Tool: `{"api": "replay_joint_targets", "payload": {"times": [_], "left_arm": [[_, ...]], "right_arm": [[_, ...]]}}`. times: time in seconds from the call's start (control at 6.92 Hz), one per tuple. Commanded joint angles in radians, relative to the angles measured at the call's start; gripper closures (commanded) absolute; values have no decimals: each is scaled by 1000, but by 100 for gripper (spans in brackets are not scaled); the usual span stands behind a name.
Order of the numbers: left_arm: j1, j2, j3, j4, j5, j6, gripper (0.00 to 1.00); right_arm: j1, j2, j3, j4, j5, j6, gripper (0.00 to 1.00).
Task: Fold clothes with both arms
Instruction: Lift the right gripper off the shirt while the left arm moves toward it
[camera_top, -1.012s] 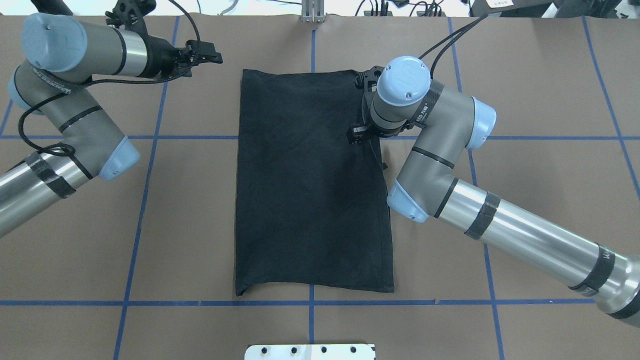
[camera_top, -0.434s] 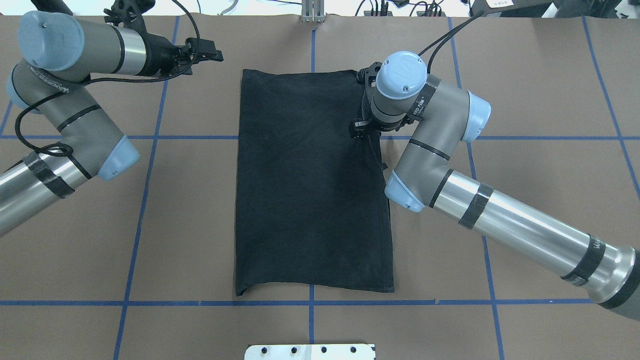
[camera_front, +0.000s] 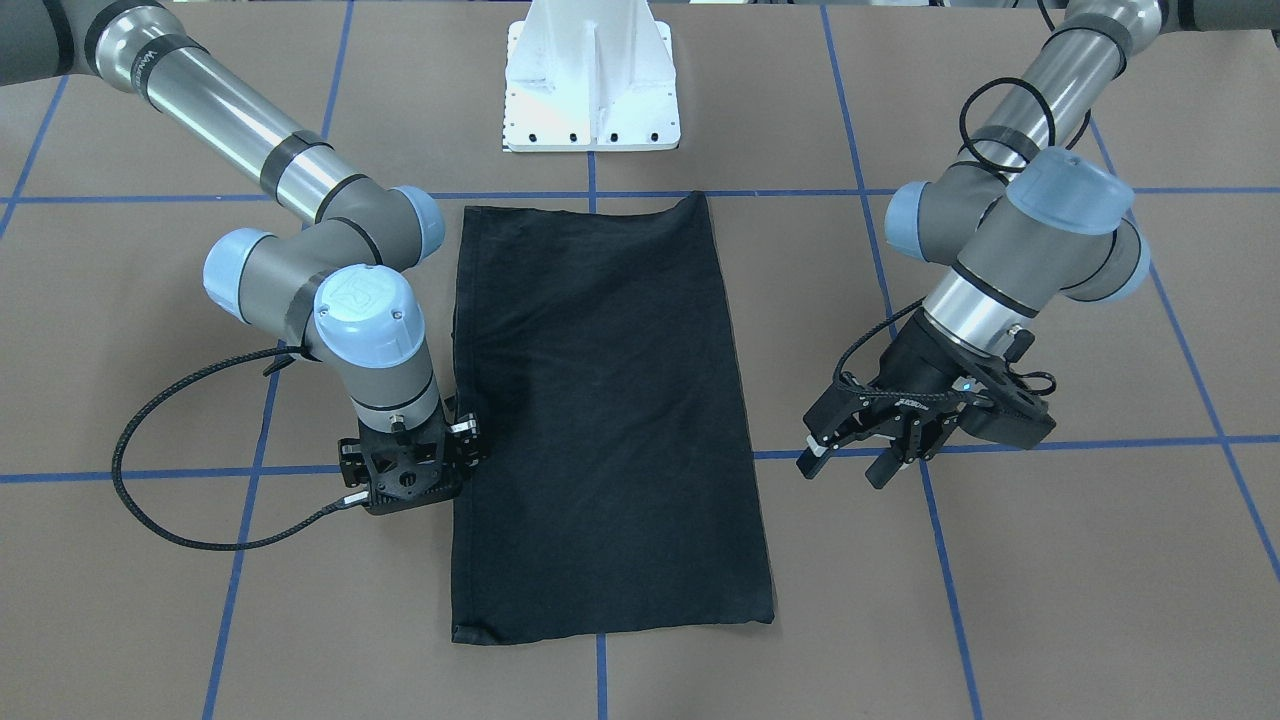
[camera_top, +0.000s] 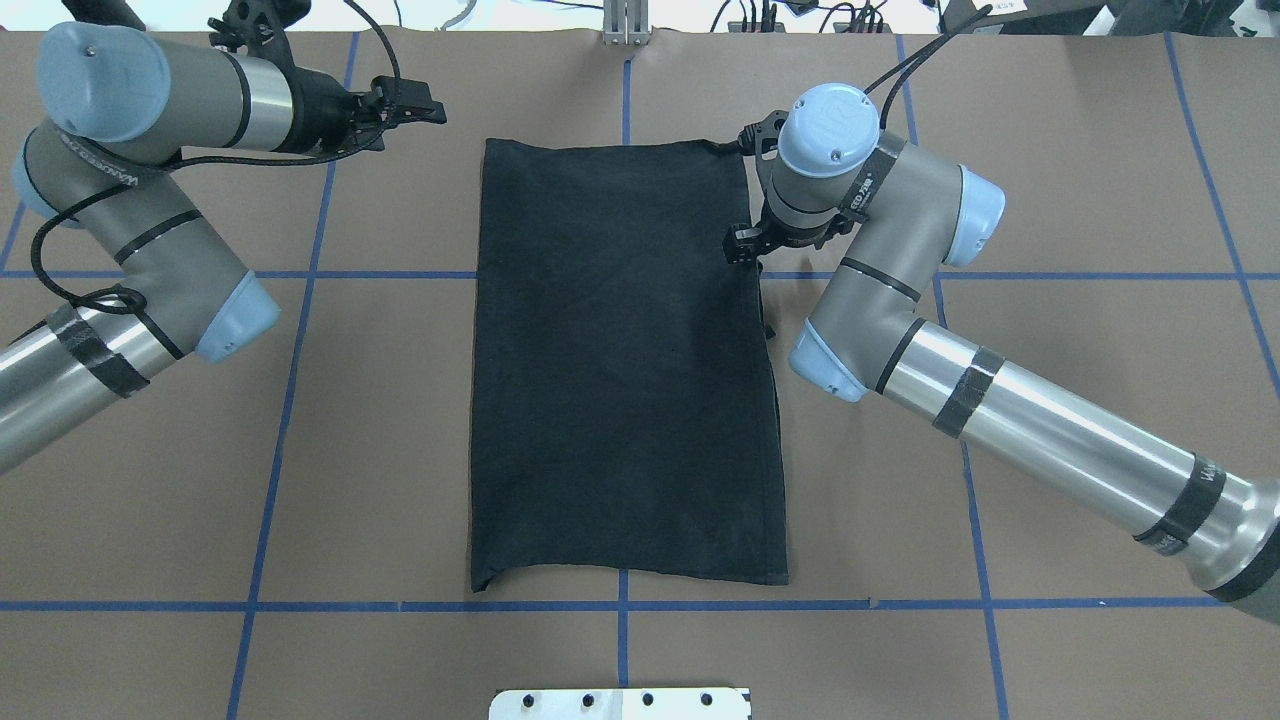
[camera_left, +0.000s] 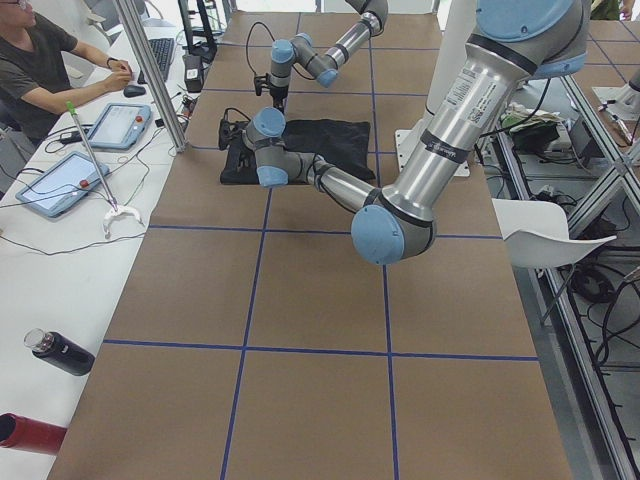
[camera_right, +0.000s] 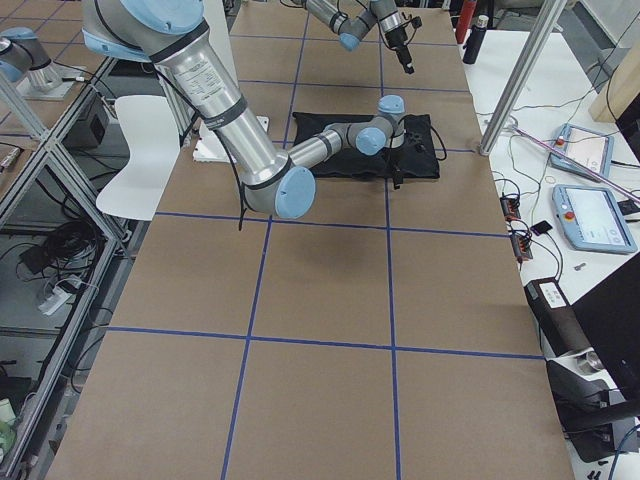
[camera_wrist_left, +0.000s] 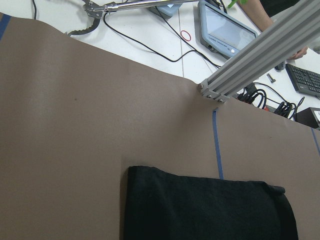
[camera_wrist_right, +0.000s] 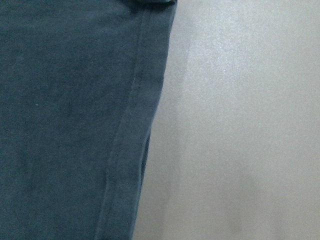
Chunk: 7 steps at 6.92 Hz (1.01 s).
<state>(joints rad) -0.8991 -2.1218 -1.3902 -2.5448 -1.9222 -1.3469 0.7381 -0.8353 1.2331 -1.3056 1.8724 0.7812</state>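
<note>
Black T-shirt (camera_top: 625, 370) folded to a long rectangle, flat at the middle of the brown table (camera_top: 400, 450). Right gripper (camera_front: 410, 480) pointing down at its long edge, jaws hidden, so cannot tell if gripping. Left gripper (camera_front: 845, 468) well apart, jaws spread, holding nothing.

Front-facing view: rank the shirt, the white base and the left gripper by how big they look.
1. shirt: by far the largest.
2. left gripper: clearly smaller.
3. base: smallest, and cut off by the view's top edge.
</note>
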Motion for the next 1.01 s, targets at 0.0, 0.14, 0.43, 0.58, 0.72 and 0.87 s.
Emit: {"api": "replay_joint_targets", "payload": {"times": [0.0, 0.14, 0.43, 0.58, 0.72, 0.87], "left_arm": [[-1, 0, -10, 14, 0, 0, 0], [-1, 0, -16, 20, -1, 0, 0], [5, 38, -111, 56, -6, -41, 0], [43, 102, -236, 99, -20, -139, 0], [98, 194, -342, 104, -23, -191, 0], [164, 242, -421, 103, -23, -293, 0]], "right_arm": [[33, -10, -3, -1, 39, -20, 1], [55, -5, 3, -1, 86, -22, 1], [96, -24, 104, -12, 230, -2, 1], [95, -110, 234, -14, 243, 45, 1], [95, -184, 356, -18, 258, 96, 0], [93, -258, 468, -20, 290, 165, 0]]}}
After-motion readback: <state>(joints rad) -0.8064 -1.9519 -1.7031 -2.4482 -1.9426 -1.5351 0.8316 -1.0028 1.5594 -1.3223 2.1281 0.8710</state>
